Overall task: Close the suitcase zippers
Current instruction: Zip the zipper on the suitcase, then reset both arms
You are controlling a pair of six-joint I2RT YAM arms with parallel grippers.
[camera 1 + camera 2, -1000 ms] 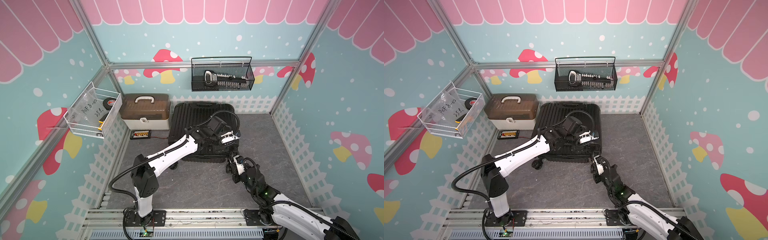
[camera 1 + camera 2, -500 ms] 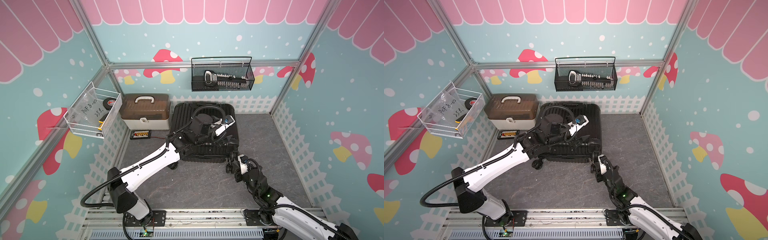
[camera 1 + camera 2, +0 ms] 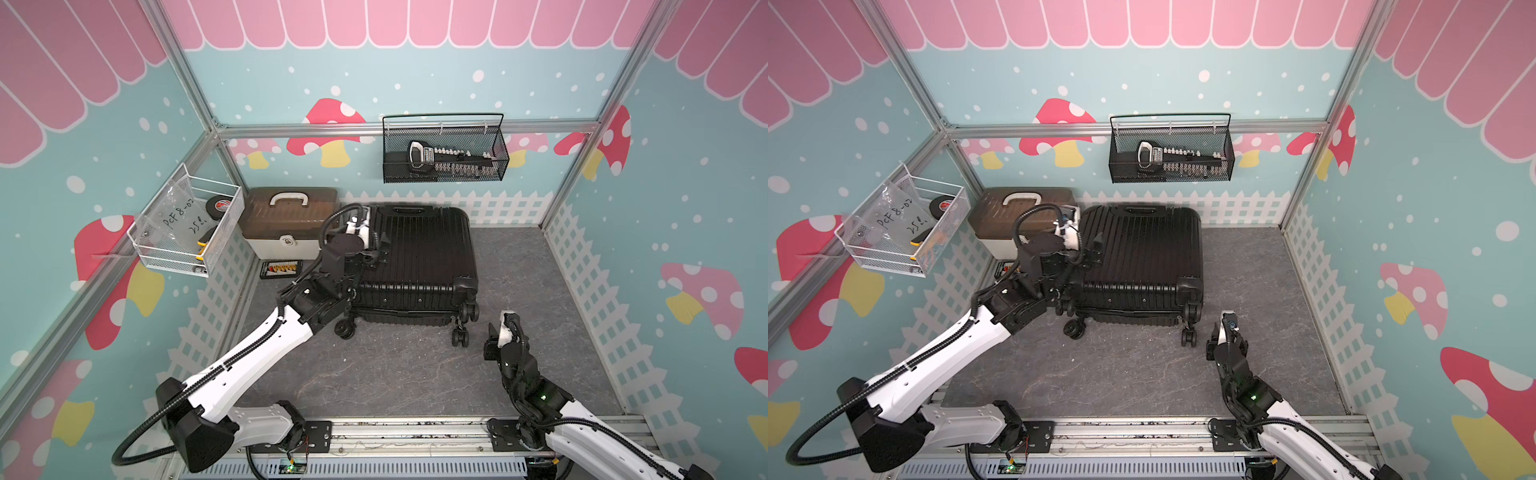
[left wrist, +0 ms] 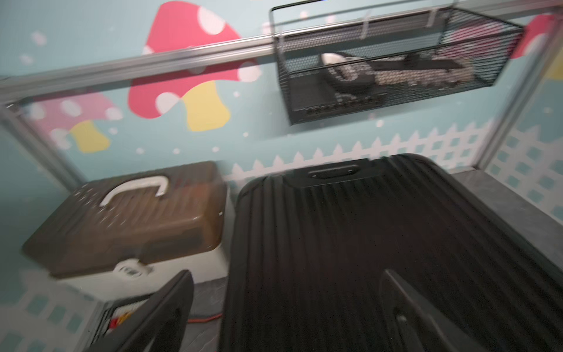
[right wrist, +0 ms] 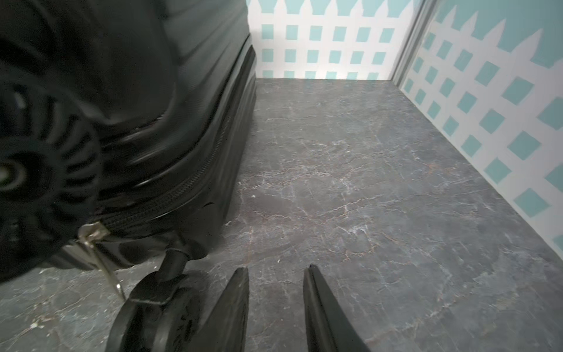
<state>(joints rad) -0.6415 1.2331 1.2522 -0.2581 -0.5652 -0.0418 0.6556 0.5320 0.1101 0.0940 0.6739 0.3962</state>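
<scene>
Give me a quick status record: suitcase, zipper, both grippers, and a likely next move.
suitcase: flat on the floor, lid down
zipper track: looks closed along the right side; rest hidden
zipper pull: silver, hangs at the near right wheel corner
left gripper: open, empty, above the suitcase's left edge
right gripper: fingers apart, empty, low beside the near right wheel
next: probably both arms draw back from the suitcase

Suitcase (image 3: 419, 253) showing ribbed, glossy black hard plastic; zipper (image 5: 158, 205) looking like woven cloth; its pull (image 5: 90, 233) gleaming metal; bench (image 3: 415, 374) appearing matt, veined stone.
</scene>
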